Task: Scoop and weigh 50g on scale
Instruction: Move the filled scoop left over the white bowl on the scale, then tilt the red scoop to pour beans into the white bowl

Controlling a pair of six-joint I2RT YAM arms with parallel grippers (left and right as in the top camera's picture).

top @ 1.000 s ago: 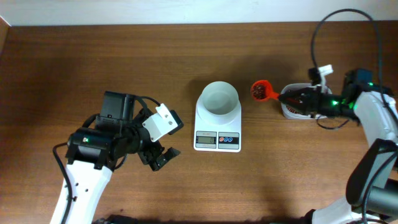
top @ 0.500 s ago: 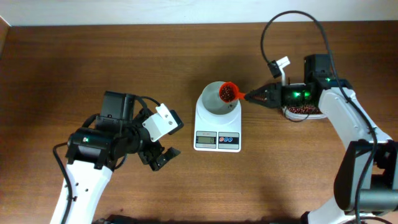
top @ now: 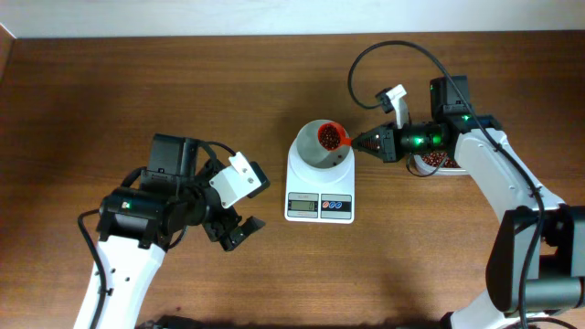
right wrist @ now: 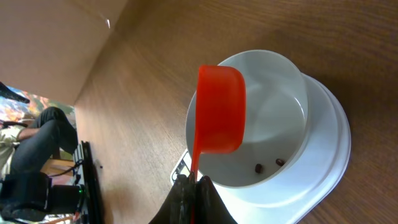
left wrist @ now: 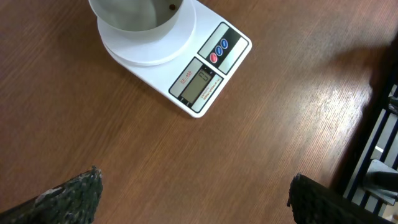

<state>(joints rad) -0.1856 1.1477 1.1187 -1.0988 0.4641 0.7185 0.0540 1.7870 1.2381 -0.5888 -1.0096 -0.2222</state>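
We see the right gripper (top: 364, 143) clamped tight on the thin handle of a small orange-red plastic scoop (top: 331, 137), its jaws fully closed around it. The scoop hangs over the round white bowl (top: 311, 157) that tops the small white digital kitchen scale (top: 320, 206), toward the bowl's right rim. It carries a load of small dark red-brown beans (top: 328, 136). From the right wrist we make out two loose beans lying on the bowl's floor, below the scoop. More beans fill a small pale plastic tub (top: 430, 171) just right of the scale, partly hidden under the right arm. The left gripper (top: 239, 228) hangs over the brown wooden table (top: 183, 73) to the left of the scale, toward its display side. Its fingers (left wrist: 68, 193) are spread wide apart with nothing between them.
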